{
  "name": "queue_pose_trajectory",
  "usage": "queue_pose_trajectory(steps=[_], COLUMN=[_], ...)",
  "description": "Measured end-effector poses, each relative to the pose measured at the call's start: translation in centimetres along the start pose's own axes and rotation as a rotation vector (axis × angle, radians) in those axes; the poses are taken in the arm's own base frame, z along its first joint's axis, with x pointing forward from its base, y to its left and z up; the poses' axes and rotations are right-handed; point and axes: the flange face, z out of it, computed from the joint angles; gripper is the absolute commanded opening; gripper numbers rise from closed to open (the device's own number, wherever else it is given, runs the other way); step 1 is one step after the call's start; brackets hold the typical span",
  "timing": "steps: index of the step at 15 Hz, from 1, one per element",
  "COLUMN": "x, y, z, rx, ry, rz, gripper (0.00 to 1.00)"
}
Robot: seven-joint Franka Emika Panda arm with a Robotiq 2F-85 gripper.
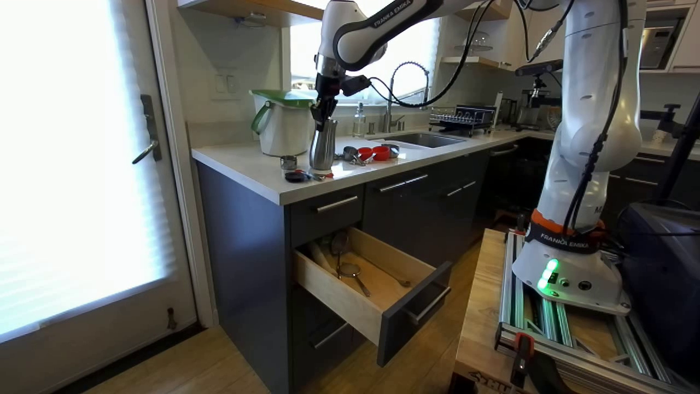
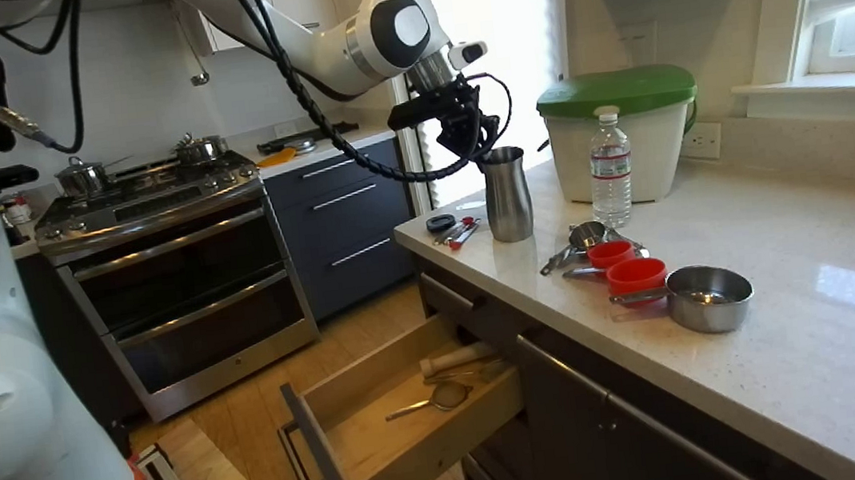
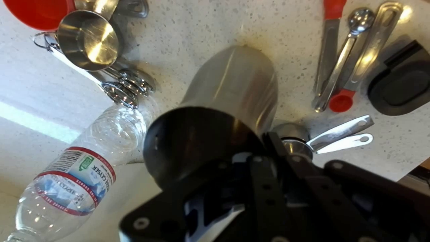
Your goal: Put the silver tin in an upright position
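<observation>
Silver tin (image 1: 322, 148) stands upright on counter (image 1: 246, 161), jaws at rim

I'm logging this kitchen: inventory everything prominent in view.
silver tin: 1, silver, upright, apparently on counter
bin: 1, white and green, counter
water bottle: 1, clear, near bin
red cups: 2, red, counter
metal cups: at least 3, silver, counter
spoons: several, silver and red, counter
flat piece: 1, black, counter
drawer: 1, dark-fronted, open below counter
strainers: apparently 2, silver, in drawer
stove: 1, silver and black, background
sink: 1, grey, counter
door: 1, white, near counter
robot arm: 1, white, over counter
gripper: 1, black, at tin's rim
</observation>
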Motion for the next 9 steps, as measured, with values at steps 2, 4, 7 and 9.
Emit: queue_pose_trajectory(steps=[2,4,7,9], x=[0.0,0.1,0.1,0.2], y=[0.0,0.1,0.2,0.3], z=[-0.2,-0.5,-1.1,-1.8], rx=[0.0,-0.001,-0.003,-0.002], ry=[0.004,0.008,0.018,0.028], rz=[-0.003,-0.007,-0.011,-0.01], gripper=[0.49,0.64,0.86,0.99])
